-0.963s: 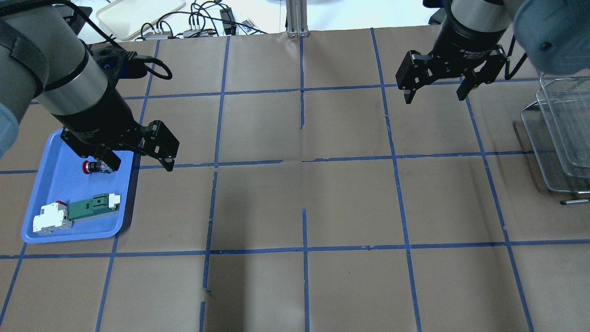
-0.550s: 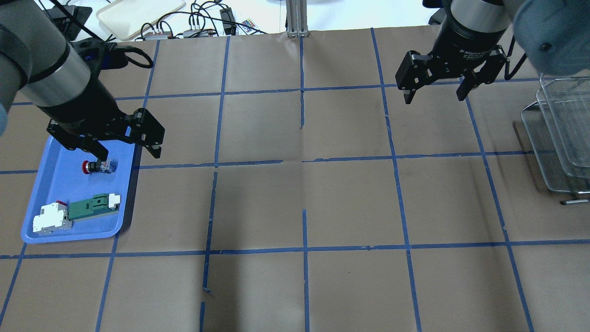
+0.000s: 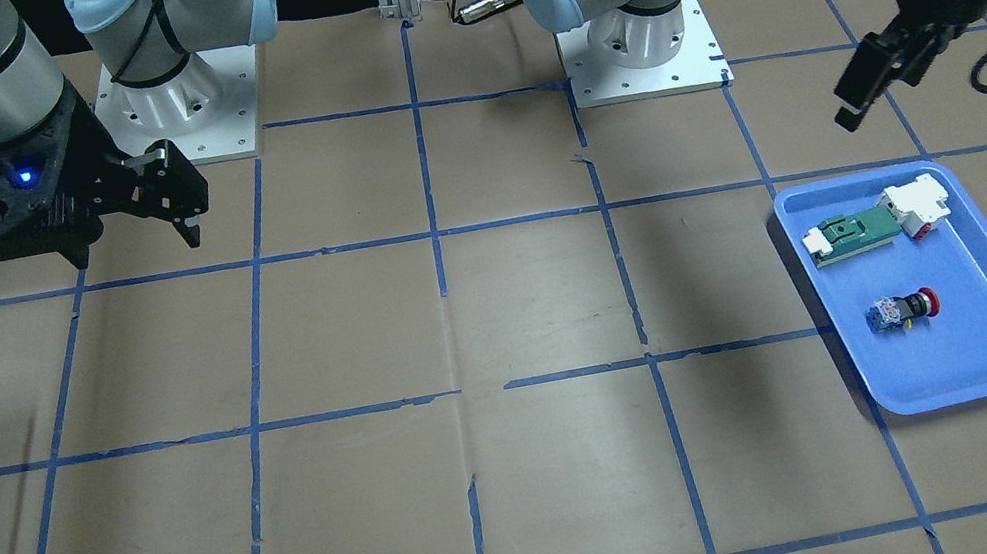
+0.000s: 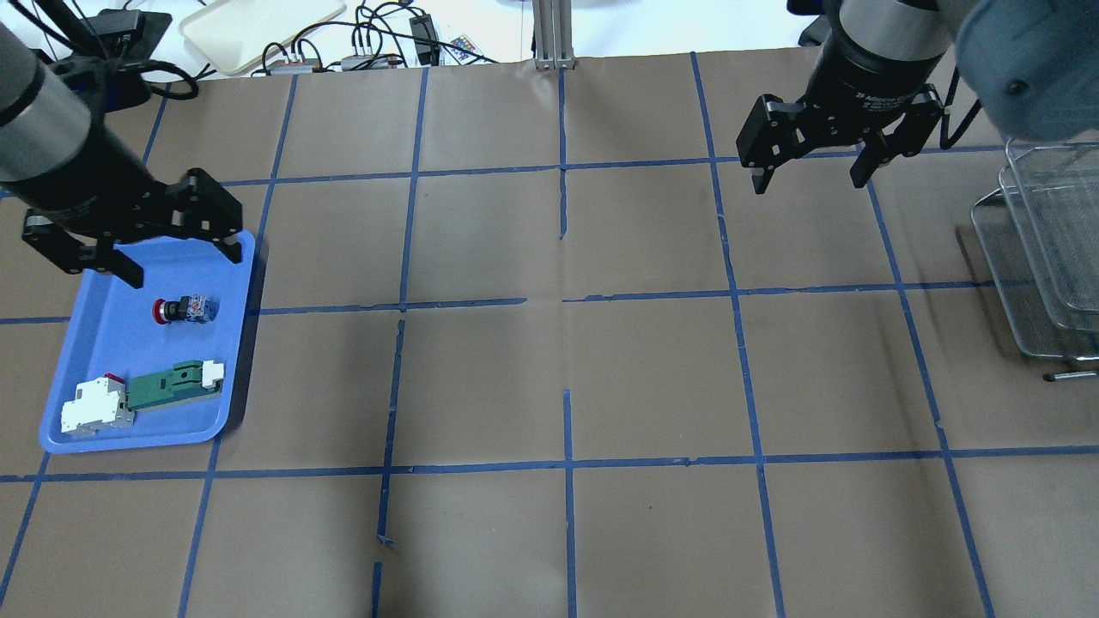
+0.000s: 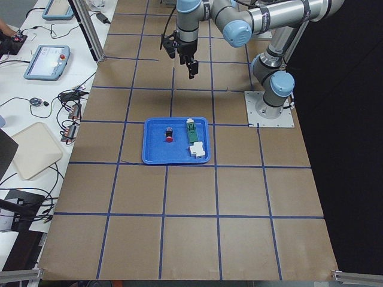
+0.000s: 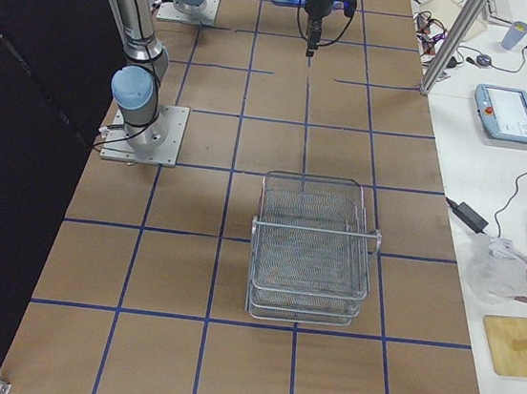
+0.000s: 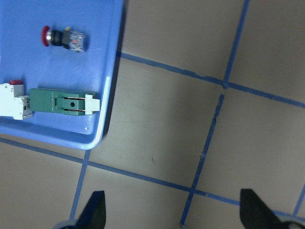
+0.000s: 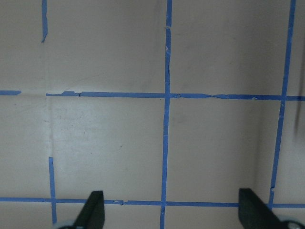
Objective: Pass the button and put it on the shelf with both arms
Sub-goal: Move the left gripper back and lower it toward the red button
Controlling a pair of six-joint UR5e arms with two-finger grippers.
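The button (image 4: 180,309), with red head, black barrel and clear-blue back, lies on its side in the blue tray (image 4: 129,442). It also shows in the front view (image 3: 906,311) and the left wrist view (image 7: 63,38). My left gripper (image 4: 182,264) is open and empty, high above the table just right of the tray. My right gripper (image 4: 809,182) is open and empty, above the far right of the table. The wire-mesh shelf (image 4: 1039,257) stands at the right edge, beside the right gripper; the right side view shows it whole (image 6: 313,251).
A green-and-white flat component (image 4: 172,386) and a white block (image 4: 94,408) lie in the tray's near end. The table is brown paper with a blue tape grid. Cables and a white tray (image 4: 258,26) lie beyond the far edge.
My left gripper has moved left towards the tray, from high above the table well to its right. It stays open. The right arm has not moved.
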